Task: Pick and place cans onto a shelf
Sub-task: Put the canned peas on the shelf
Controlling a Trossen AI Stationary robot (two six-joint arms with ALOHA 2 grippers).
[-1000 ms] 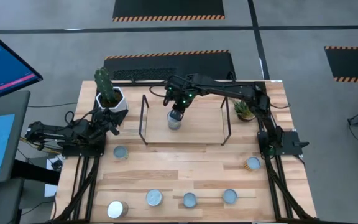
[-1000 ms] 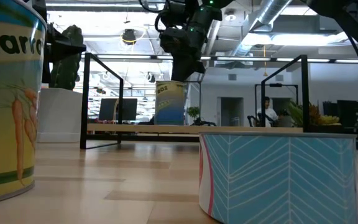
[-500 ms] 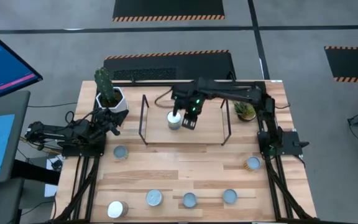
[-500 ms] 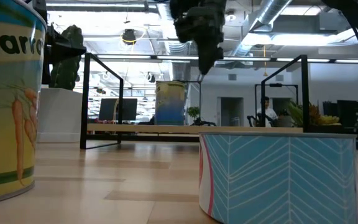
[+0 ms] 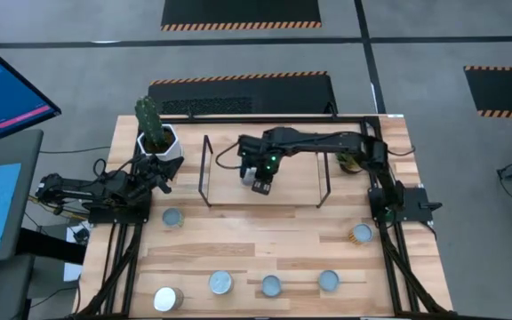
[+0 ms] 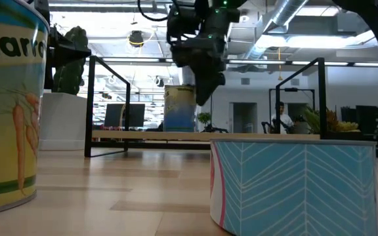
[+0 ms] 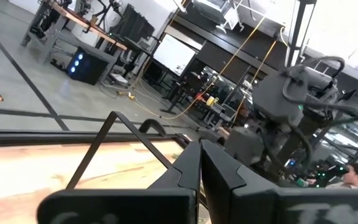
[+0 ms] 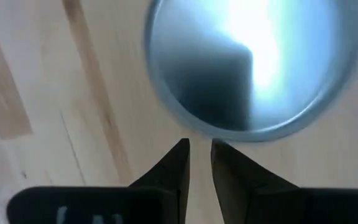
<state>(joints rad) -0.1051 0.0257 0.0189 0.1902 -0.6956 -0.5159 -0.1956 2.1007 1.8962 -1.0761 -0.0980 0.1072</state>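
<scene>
A can with a silvery top (image 8: pixel 253 62) stands upright on its base inside the black-rod shelf (image 5: pixel 206 171). It also shows in the low view (image 6: pixel 178 109). In the high view my right arm hides part of it. My right gripper (image 8: pixel 199 149) points down just beside the can's rim, fingers nearly closed. It also shows in the low view (image 6: pixel 201 97) and the high view (image 5: pixel 261 185). My left gripper (image 5: pixel 162 174) waits shut at the table's left edge, near the cactus pot (image 5: pixel 158 142). My right gripper's fingertips (image 8: pixel 180 152) come from above, slanting down, right beside the can's top rim (image 8: pixel 197 132). I cannot tell whether they touch the can. The can stands upright on the shelf floor.
Loose cans stand on the near half of the table (image 5: pixel 172 217) (image 5: pixel 220 283) (image 5: pixel 271 285) (image 5: pixel 328 281) (image 5: pixel 361 234) (image 5: pixel 167 299). A spiky green plant (image 5: pixel 349 160) sits right of the shelf. Two cans (image 6: pixel 5 105) (image 6: pixel 294 183) fill the low view's foreground.
My right gripper is not holding the can, which stays standing in the shelf. It rose and swung toward the table's right edge, then came back down beside the can, a little toward the near edge.
</scene>
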